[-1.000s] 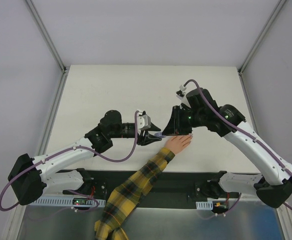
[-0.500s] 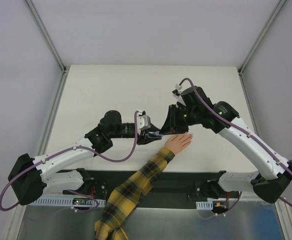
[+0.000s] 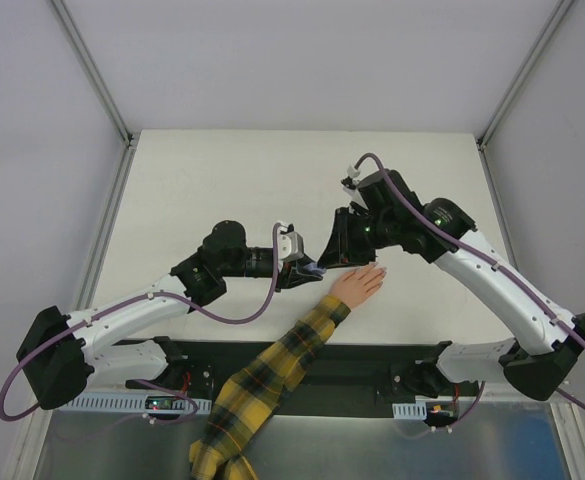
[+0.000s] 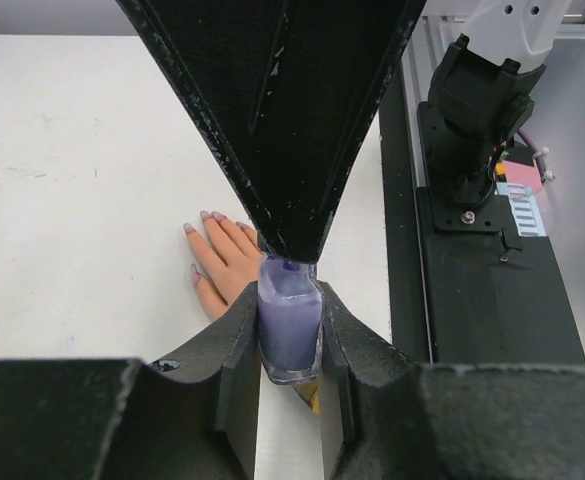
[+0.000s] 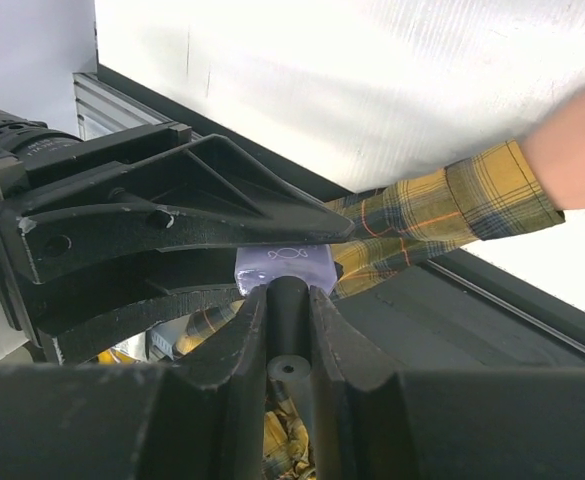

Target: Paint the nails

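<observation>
The small purple bottle is clamped at its glassy, square-shouldered body by the left gripper, so it is steadied while its dark cap is pinched by the right gripper — judged a set-up for unscrewing. The nails — tiny, pale — are found just beyond, on the peach hand laid flat on the matte white table, below a plaid sleeve.

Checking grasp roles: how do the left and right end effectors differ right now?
Left end effector clamps the bottle's purple body; right end effector pinches its dark cap. Left reaches in from the left, right from the right. Both are shut, meeting at the bottle beside the hand.
</observation>
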